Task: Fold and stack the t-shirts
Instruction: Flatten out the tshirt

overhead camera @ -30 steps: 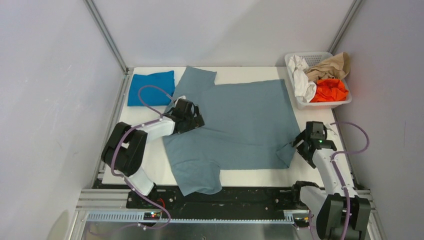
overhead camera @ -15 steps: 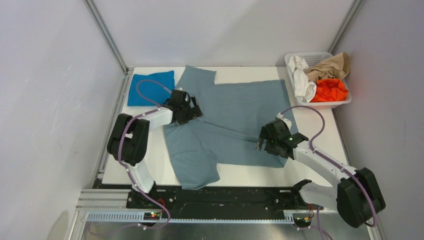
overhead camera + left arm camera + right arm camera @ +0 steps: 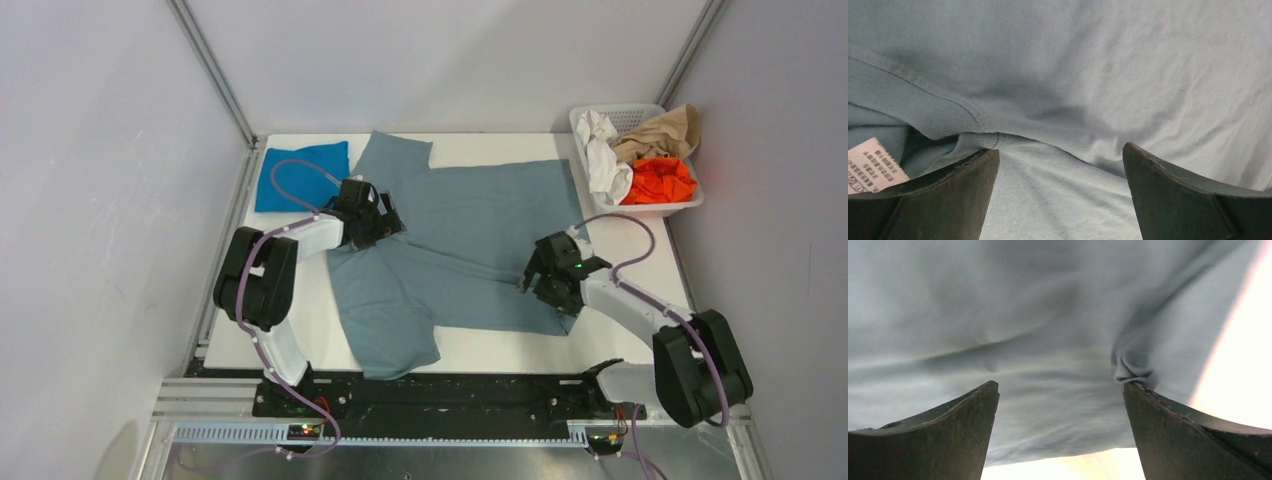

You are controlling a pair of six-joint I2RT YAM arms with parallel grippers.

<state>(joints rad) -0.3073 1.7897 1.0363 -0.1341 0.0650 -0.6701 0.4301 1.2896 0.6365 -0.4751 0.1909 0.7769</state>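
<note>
A large dusty grey-blue soft cloth short-sleeved t-shirt [image 3: 480,225] lies spread across the middle of the white table [image 3: 500,350], neck to the left, one sleeve pointing to the far edge and the other reaching the near edge. A long raised crease runs from its ribbed collar [image 3: 923,107], where a small white neck label [image 3: 870,165] shows, toward the near right hem, which is bunched into a small pucker [image 3: 1133,367]. A smaller bright blue cloth t-shirt [image 3: 302,175] lies folded into a flat rectangle in the far left corner, just beside the far sleeve.
</note>
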